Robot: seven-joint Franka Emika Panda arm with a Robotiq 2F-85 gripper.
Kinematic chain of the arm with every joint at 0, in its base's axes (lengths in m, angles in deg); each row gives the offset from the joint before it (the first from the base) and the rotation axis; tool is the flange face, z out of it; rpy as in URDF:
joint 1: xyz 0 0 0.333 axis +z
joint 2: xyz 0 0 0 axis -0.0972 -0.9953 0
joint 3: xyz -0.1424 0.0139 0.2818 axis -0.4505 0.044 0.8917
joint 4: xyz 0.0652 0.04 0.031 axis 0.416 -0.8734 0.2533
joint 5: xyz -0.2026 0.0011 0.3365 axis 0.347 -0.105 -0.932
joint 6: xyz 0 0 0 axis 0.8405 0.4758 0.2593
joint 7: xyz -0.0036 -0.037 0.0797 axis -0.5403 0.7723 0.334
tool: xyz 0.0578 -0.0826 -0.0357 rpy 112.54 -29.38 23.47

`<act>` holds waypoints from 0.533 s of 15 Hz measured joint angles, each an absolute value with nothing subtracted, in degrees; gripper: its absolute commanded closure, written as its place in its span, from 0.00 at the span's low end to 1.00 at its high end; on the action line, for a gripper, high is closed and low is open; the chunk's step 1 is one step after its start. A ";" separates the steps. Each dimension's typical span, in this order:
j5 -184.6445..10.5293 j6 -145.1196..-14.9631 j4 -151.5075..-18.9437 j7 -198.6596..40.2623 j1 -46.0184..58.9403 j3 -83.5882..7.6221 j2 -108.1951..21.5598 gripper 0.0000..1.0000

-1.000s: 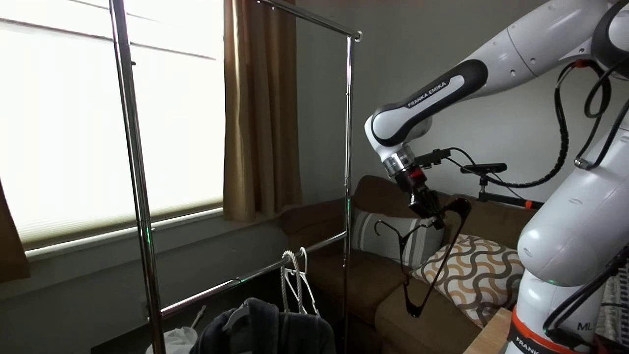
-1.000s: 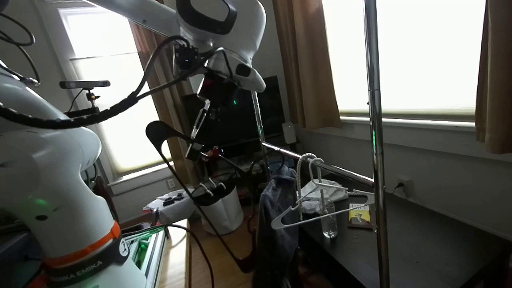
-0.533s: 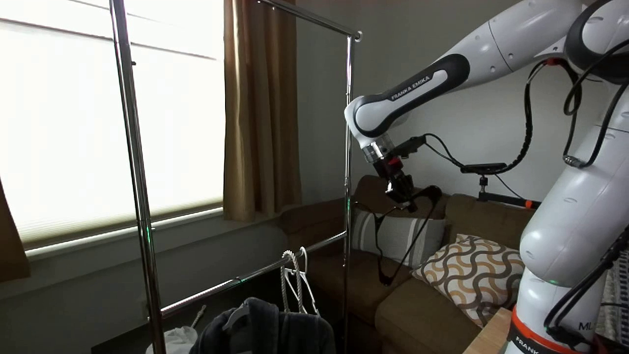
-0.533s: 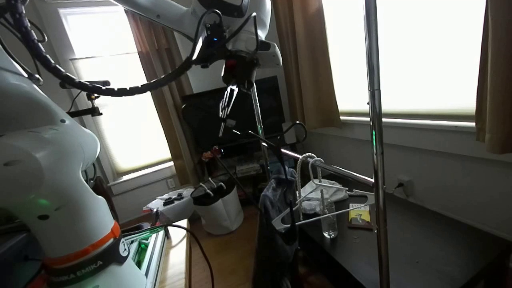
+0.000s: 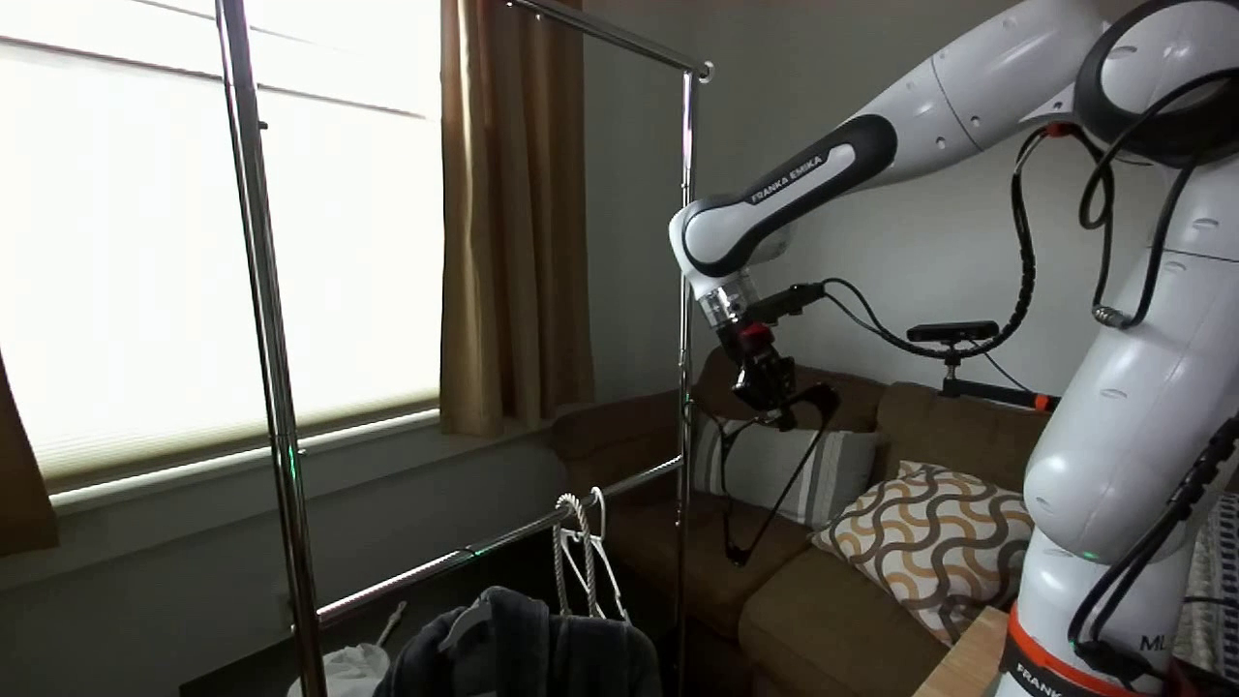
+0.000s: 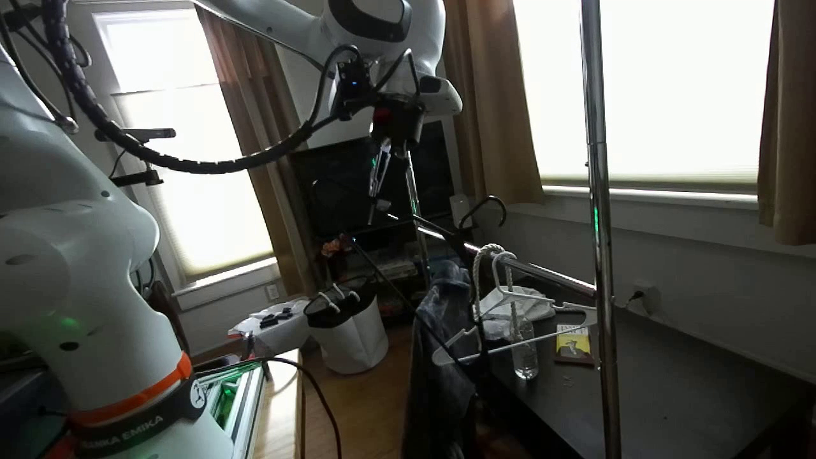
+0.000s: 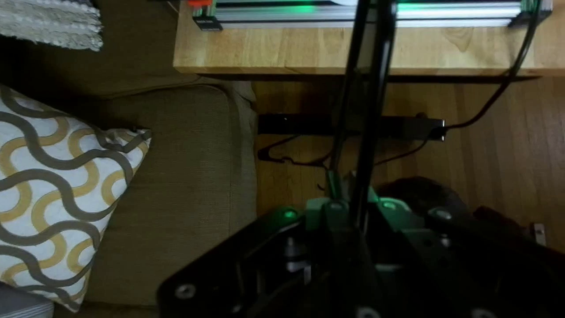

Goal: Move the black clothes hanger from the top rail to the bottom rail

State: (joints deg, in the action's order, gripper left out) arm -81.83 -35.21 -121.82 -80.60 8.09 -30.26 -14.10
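The black clothes hanger (image 5: 823, 399) is in my gripper (image 5: 779, 421), held in the air beside the rack's upright. In an exterior view its hook (image 6: 491, 201) appears above the bottom rail (image 6: 554, 275), with the hanger's body in front of the rail; I cannot tell the gap. My gripper (image 6: 376, 213) is shut on one arm of the hanger. In the wrist view the hanger (image 7: 373, 101) runs up from between the fingers (image 7: 342, 203). The top rail (image 5: 605, 32) is above; the bottom rail also shows in an exterior view (image 5: 513, 534).
White hangers (image 6: 452, 360) and a rope loop (image 6: 477, 280) hang on the bottom rail near a dark garment (image 6: 440, 312). A rack upright (image 5: 685, 290) stands close to the hanger. A black table (image 6: 676, 395) is behind. Another dark hanger shape (image 7: 273, 157) shows over the floor.
The arm has carried the hanger toward the rack, leftward in an exterior view. It rose first, then sank slightly in the last half second. The hook now appears over the bottom rail.
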 measured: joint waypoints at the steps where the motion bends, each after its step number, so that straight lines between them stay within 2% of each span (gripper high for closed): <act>1: -82.66 -36.85 -121.04 -82.33 8.11 -30.09 -15.52 0.98; 8: -83.12 -40.99 -108.80 -86.72 8.58 -29.23 -27.52 0.98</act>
State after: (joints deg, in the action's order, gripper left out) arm -83.12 -40.99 -108.80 -86.72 8.58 -29.23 -27.52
